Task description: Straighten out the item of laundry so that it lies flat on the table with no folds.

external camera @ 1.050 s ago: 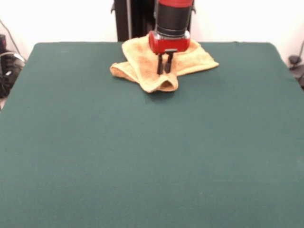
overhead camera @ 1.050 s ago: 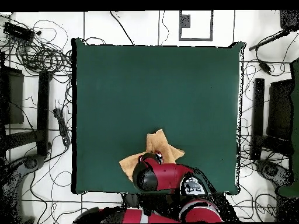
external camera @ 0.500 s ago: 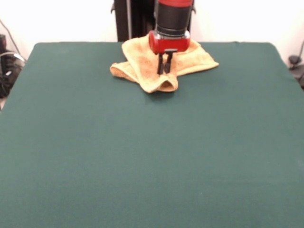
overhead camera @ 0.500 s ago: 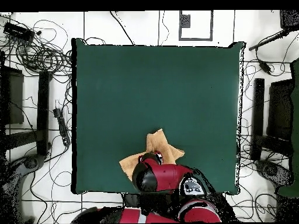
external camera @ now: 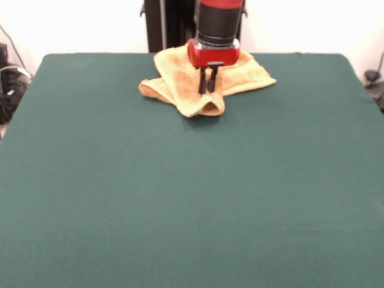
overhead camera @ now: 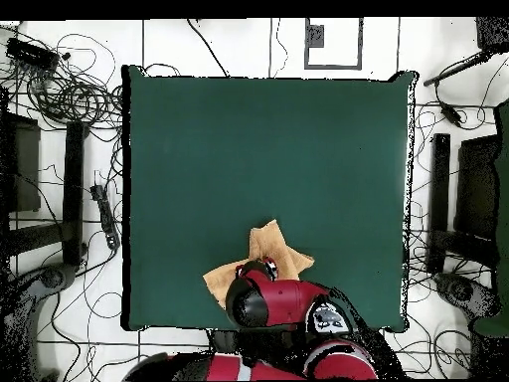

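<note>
The near and middle parts of the table (external camera: pixel 180 198) are covered only by bare dark green cloth. At the far edge, the yellow-orange towel (external camera: pixel 180 84) is seen bunched in folds, one rolled lobe pointing forward. The gripper (external camera: pixel 207 90) is positioned directly over the towel, its two black fingers (external camera: pixel 202 81) drawn narrowly together, tips at the cloth; a grasp cannot be confirmed.

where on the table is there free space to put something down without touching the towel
Nearly all of the green table is bare: everything from the towel to the near edge in the front view, plus strips on both sides of it out to the table's side edges. The only crowded spot is mid far edge, where the crumpled towel lies with the gripper over it.
</note>
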You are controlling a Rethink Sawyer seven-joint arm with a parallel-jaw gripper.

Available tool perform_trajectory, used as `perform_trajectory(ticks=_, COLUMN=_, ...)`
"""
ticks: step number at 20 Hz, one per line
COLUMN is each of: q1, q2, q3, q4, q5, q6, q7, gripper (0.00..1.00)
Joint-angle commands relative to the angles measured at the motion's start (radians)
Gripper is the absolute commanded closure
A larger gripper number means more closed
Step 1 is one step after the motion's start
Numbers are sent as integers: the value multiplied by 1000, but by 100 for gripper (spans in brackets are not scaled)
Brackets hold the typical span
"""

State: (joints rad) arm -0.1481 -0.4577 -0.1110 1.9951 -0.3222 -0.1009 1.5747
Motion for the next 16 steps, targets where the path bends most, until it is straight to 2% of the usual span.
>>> perform_trajectory(ticks=1, q1=-69, q2=222, q3=52, q4=-89, q5=14, q6=77, q7=127, gripper=100)
perform_trajectory(ticks=11, q1=-196, q2=196, q3=75, q4=-98, q5=-109, q6=128, q7=34, gripper=100)
perform_trajectory(ticks=16, q1=-184, q2=176, q3=105, q4=-121, q5=-88, q6=159, q7=70, gripper=100)
